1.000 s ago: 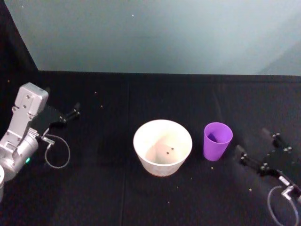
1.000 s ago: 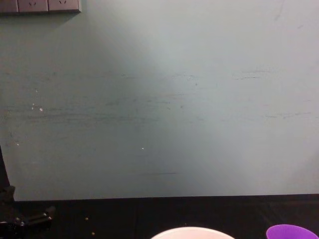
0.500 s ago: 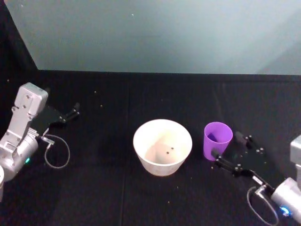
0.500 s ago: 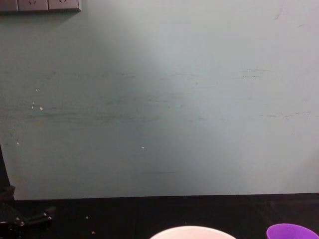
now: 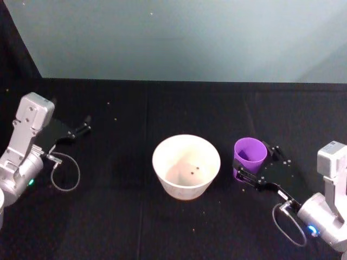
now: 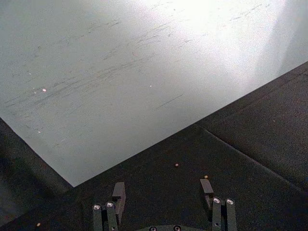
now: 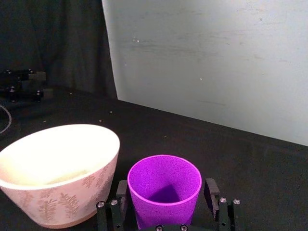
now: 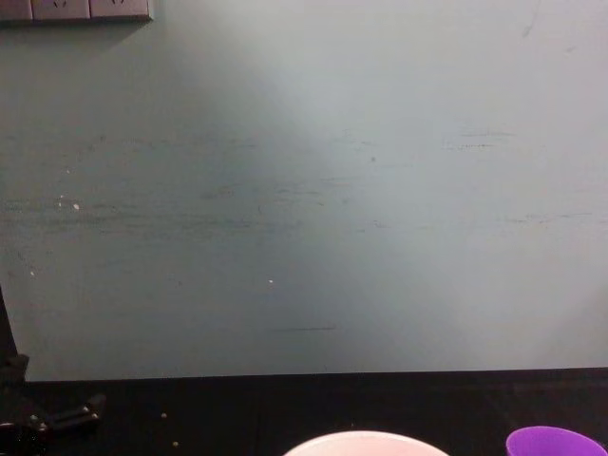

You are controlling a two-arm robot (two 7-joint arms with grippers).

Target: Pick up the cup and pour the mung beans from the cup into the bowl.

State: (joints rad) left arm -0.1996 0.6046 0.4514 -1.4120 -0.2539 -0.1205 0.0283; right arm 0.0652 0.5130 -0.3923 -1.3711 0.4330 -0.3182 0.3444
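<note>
Now right tool [image 5: 255,163] straddles cup [image 5: 250,153]; left tool [image 6: 162,185] parked.

Cup [image 7: 164,190], bottom centre of the right wrist view: purple plastic, matt, finely grainy skin. Bowl [image 7: 62,197] at lower left: smooth pale wall, slight sheen, faint printed leaf pattern. Desk [image 5: 135,227]: matt black cloth; wall [image 8: 304,190] above it: matt pale teal, scuffed.

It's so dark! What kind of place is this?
Likely a robot test lab: black cloth table, bare pale wall, right gripper open around a cup beside a bowl, left gripper parked apart.
</note>
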